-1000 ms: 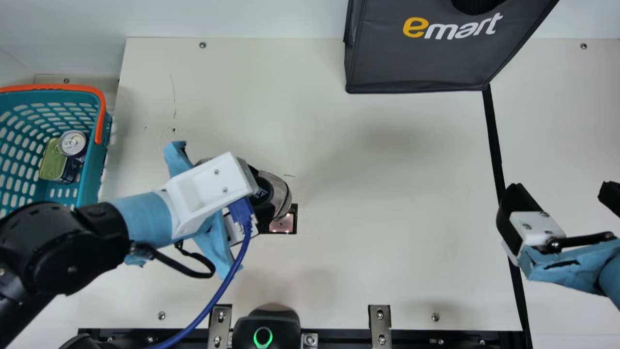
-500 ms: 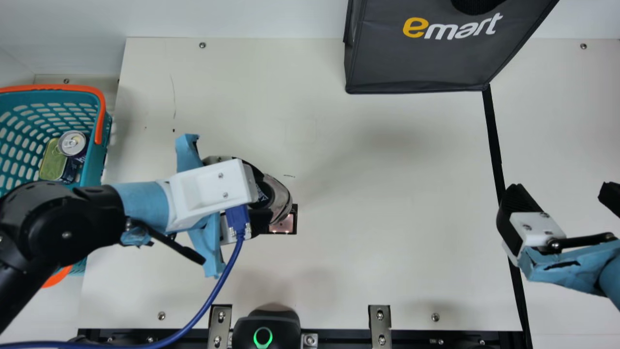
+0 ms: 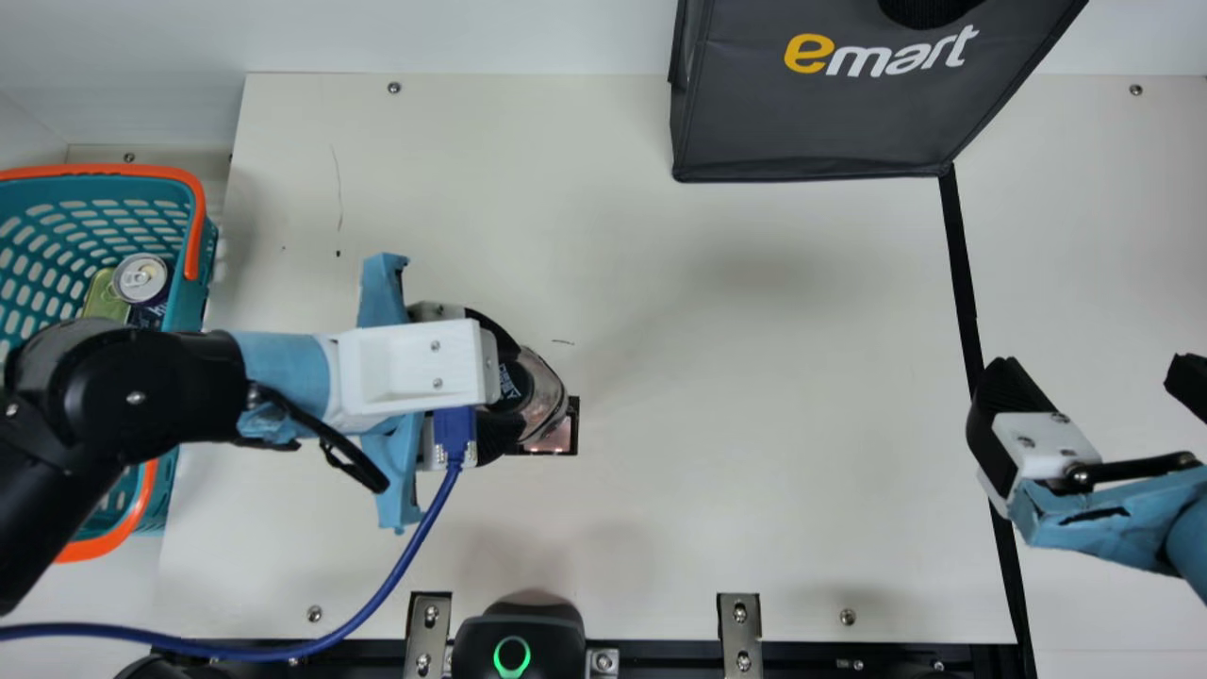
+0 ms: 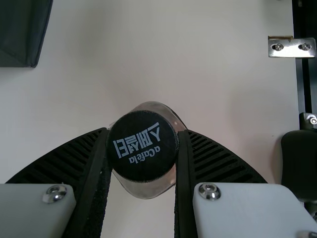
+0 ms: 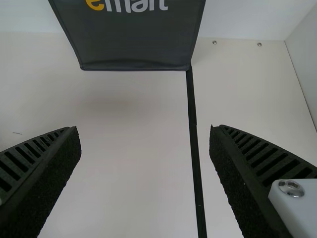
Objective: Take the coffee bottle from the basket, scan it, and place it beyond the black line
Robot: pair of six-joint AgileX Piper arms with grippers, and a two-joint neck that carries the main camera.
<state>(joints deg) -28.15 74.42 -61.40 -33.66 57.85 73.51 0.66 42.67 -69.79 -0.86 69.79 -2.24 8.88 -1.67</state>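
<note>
The cream tabletop point(image 3: 754, 377) is overlaid at its left side by my left arm, which also hides the middle of the teal basket point(image 3: 185, 311); the main view's left border cuts off more of the basket, beyond the tabletop's left edge. The dark grey bag point(image 3: 811, 113) overlaps the tabletop's far edge, right of the middle, its upper part out of the picture.

My left gripper point(image 3: 509, 385) is clamped on the coffee bottle, left of the tabletop's middle. My right gripper point(image 3: 1089, 372) has its jaws wide apart and nothing between them, above the tabletop's right side; the main view cuts off most of one finger. The black line point(image 3: 962, 273) runs from the bag's near right corner to the tabletop's near right corner, partly covered by that gripper.

At the near edge, left of the middle, a black device point(image 3: 514, 641) with a green ring is cropped at the bottom.

The coffee bottle point(image 3: 544, 401) shows its black cap and some clear body; I can't tell whether its base touches the tabletop. In the basket are a can point(image 3: 141, 280) and a green-topped tin point(image 3: 102, 297), the tin largely hidden. The bottle partly covers a small black-framed pinkish square point(image 3: 558, 444).
</note>
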